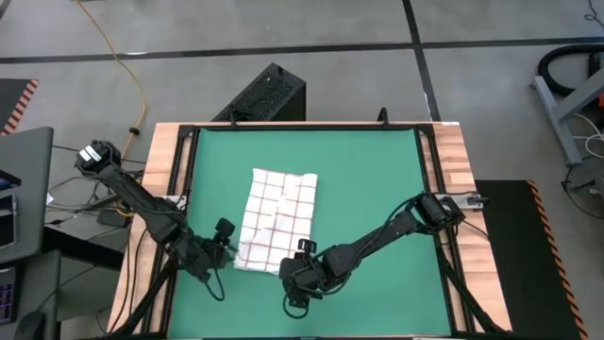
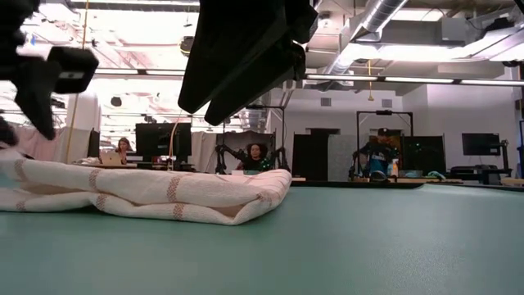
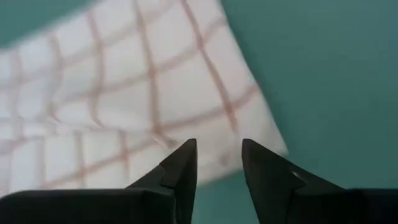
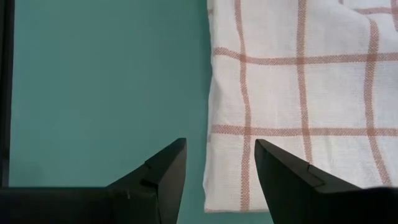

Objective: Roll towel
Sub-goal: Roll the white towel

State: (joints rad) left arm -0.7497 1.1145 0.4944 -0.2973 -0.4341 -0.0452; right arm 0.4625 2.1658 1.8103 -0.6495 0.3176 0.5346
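The towel point(image 1: 276, 219), white with thin red check lines, lies folded and flat on the green mat point(image 1: 377, 189), left of the mat's middle. My left gripper point(image 1: 225, 247) stands open at the towel's near left corner point(image 3: 261, 134), its fingers slanting down over the cloth's edge. My right gripper point(image 1: 302, 257) hangs open above the towel's near right corner point(image 4: 224, 186), one finger over the mat and the other over the cloth. In the low view the towel point(image 2: 147, 197) shows as a low stack of layers with a rounded fold at its right end. My left gripper has its open fingers point(image 3: 183, 162) right at the towel's near left corner, slanting down from the table's left. I cannot tell whether the tips touch the cloth.
The mat has bare room to the right of the towel and toward the far edge. A wooden table border point(image 1: 453, 189) with black rails frames the mat. A black box point(image 1: 269, 94) stands on the floor beyond the far edge. People sit at desks in the room behind.
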